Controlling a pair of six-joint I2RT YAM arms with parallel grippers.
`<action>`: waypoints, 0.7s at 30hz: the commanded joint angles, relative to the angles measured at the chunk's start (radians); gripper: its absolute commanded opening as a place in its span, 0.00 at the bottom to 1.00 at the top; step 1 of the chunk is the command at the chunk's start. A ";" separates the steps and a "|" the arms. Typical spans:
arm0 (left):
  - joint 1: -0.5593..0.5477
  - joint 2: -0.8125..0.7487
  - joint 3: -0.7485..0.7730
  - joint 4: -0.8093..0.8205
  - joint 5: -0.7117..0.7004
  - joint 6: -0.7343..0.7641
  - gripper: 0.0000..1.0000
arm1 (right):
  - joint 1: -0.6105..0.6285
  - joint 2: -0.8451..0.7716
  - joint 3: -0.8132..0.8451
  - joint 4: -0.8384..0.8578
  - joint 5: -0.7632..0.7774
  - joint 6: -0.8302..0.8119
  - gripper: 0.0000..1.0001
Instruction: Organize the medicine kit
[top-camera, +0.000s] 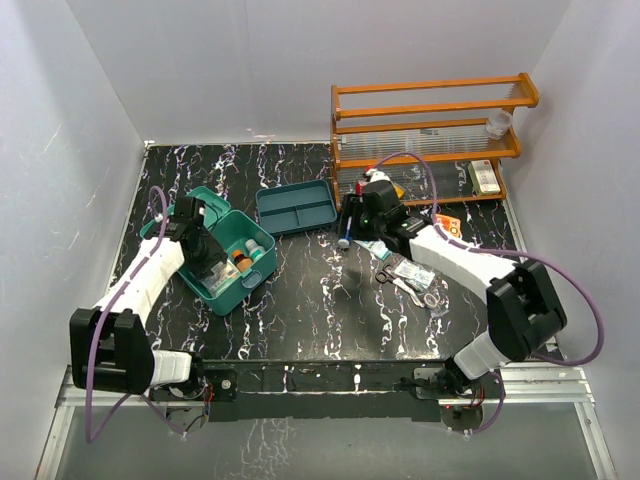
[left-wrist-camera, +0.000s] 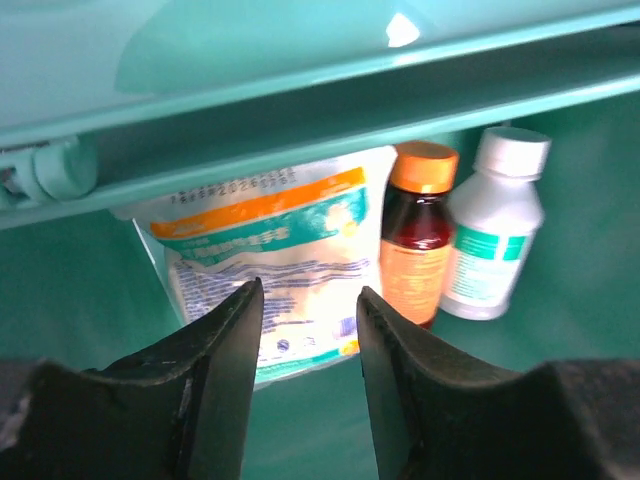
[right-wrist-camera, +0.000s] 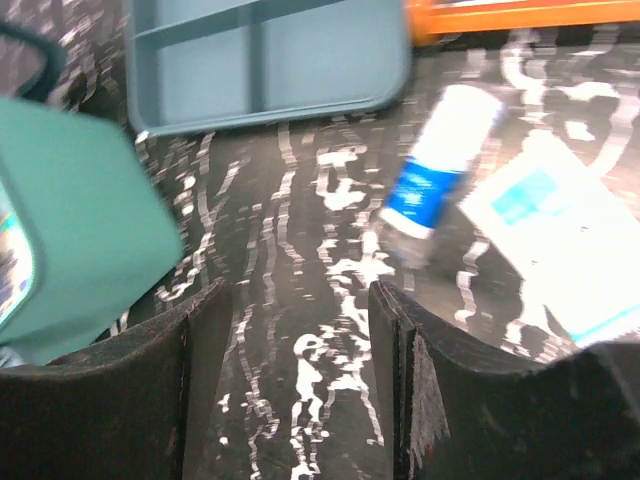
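- Carries scissors (top-camera: 384, 272) and flat white packets (top-camera: 415, 275) at the near right of the bench (top-camera: 300, 310).
- Places the medicine kit (top-camera: 250, 282) at the left, lid open toward the far left.
- Hangs the left gripper (left-wrist-camera: 308, 295) inside the kit, jaws a little apart, clasping nothing.
- Packs inside a printed sachet (left-wrist-camera: 265, 250), a brown orange-capped bottle (left-wrist-camera: 415, 245) and a white bottle (left-wrist-camera: 495, 235), side by side.
- Poises the right gripper (right-wrist-camera: 298, 295) low over bare bench right of the kit, jaws parted and empty, a blue-and-white tube (right-wrist-camera: 440, 165) just beyond.
- Sets the divided tray (top-camera: 296, 207) farther back, the orange rack (top-camera: 430, 125) at the far right.
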 joint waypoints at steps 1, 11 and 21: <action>0.004 -0.073 0.106 -0.047 -0.002 0.049 0.43 | -0.052 -0.102 -0.036 -0.085 0.287 0.077 0.55; 0.004 -0.261 0.160 0.106 0.130 0.107 0.50 | -0.201 -0.167 -0.108 -0.371 0.574 0.197 0.60; 0.004 -0.342 0.143 0.361 0.397 0.153 0.55 | -0.324 -0.243 -0.195 -0.434 0.634 0.188 0.76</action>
